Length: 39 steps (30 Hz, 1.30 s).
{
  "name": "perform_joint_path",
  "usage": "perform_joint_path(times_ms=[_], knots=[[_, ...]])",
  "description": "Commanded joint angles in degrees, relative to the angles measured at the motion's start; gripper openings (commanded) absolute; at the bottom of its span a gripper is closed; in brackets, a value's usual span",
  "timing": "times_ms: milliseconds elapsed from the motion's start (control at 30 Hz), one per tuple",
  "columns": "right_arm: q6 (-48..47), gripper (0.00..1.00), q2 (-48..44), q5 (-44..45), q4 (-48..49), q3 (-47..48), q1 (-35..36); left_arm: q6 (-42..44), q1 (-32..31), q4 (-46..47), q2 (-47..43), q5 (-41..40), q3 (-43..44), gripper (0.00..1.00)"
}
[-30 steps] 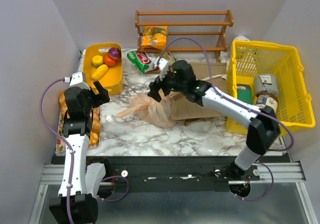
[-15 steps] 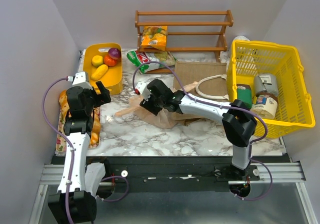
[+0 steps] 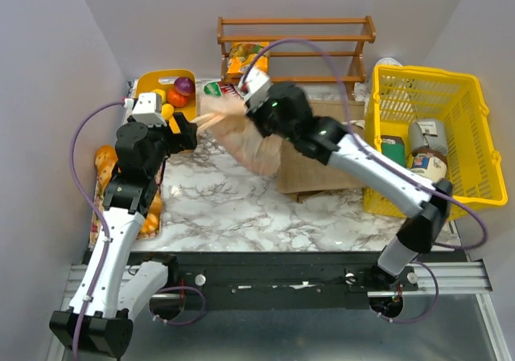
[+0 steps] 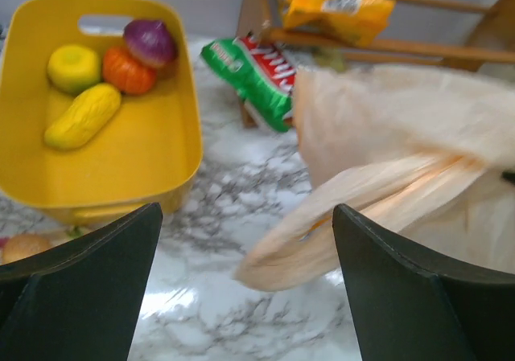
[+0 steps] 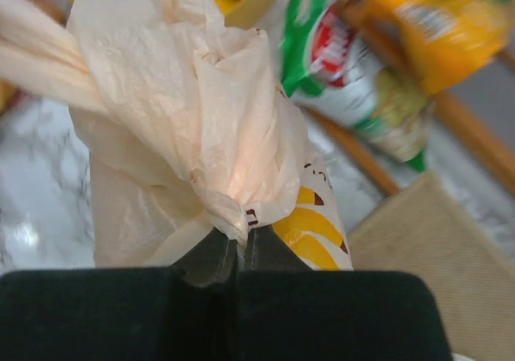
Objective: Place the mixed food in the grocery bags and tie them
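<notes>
Both arms share one build: the left arm (image 3: 121, 224) and right arm (image 3: 378, 172) have white shells between bulky black joint housings. A thin purple cable (image 3: 80, 148) runs along each. The left pincer (image 4: 245, 216) has broad, matte black wedge fingers; the right pincer (image 5: 239, 252) has black, narrow tips.
</notes>
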Motion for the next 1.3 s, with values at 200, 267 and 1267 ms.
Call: perform_joint_path(times_ms=[200,267,1267], knots=[[5.02,0.01,-16.60,18.77,-1.92,3.86,-13.90,-12.65,-24.14,10.20,15.46,0.37,4.90,0.96],[4.66,0.01,-18.01,23.85,-1.74,3.86,-14.96,-14.24,-27.59,14.23,21.41,1.07,6.04,0.96],[2.20,0.01,-27.95,36.02,-1.56,-0.09,-25.07,-20.21,-38.42,7.03,64.25,10.98,36.99,0.91]])
